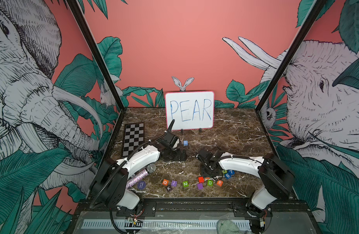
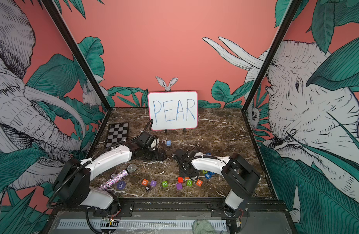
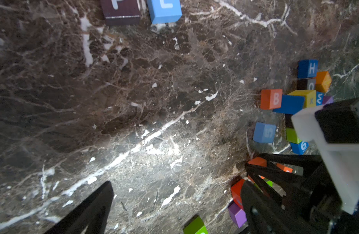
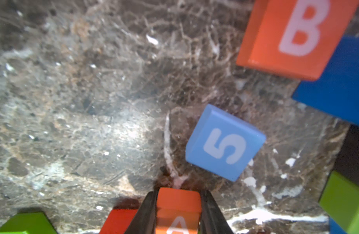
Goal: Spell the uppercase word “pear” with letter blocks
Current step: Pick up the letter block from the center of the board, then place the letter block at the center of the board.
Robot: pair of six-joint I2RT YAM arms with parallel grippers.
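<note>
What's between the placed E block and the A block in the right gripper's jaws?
Bare marble between E block and A block, shown in the left wrist view; the blue 5 block sits just off that line.

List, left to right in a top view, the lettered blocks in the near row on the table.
Orange O block → purple J block → green 2 block → green D block → orange R block.
</note>
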